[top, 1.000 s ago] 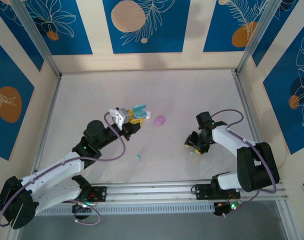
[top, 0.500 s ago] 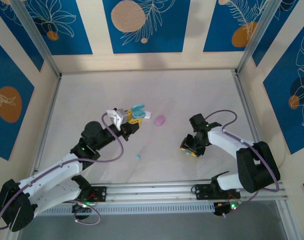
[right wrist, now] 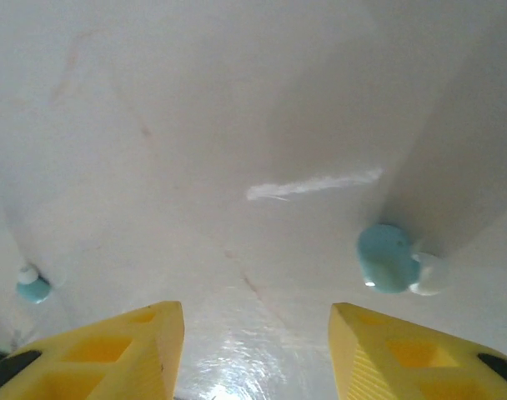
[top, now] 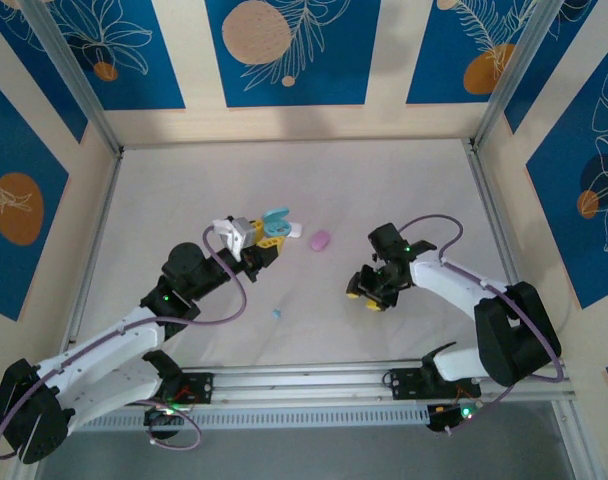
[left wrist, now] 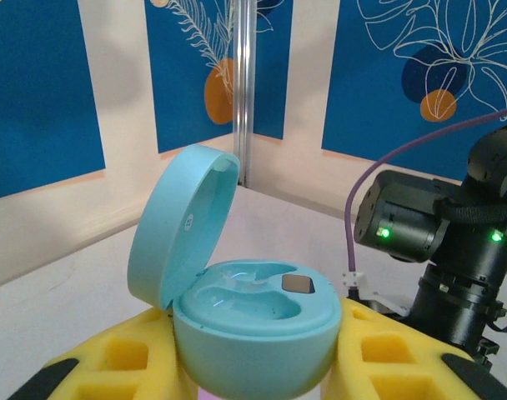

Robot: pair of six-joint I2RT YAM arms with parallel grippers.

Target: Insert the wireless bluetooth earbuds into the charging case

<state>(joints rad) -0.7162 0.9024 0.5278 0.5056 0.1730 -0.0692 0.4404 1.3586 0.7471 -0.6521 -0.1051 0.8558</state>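
Nearest the arm bases, a loose teal earbud (top: 277, 313) lies alone on the pale table (top: 184, 200), well apart from either tool. A little farther in, the right gripper (top: 366, 296) has slid leftward over the last second, away from the right wall and toward the middle. It hangs low with its yellow fingers (right wrist: 112, 354) spread and nothing between them. Its wrist view shows a second teal earbud (right wrist: 387, 258) with a whitish tip, lying on the surface ahead and off to the right of the gap, not lined up with it. The sideways travel therefore looks to have carried the jaws past that bud rather than onto it; I judge the arm is either re-aiming or heading for the loose one. Farther still, the left gripper (top: 267, 238) has not shifted. It stays pinched on the base of the teal charging case (left wrist: 253, 333), held upright with the lid (left wrist: 183, 225) hinged open and the wells apparently empty. A pink case (top: 320, 241) sits closed on the table just beside it. No earbud is seated yet, so the pick-up remains the step in hand, with the open case waiting as the target.
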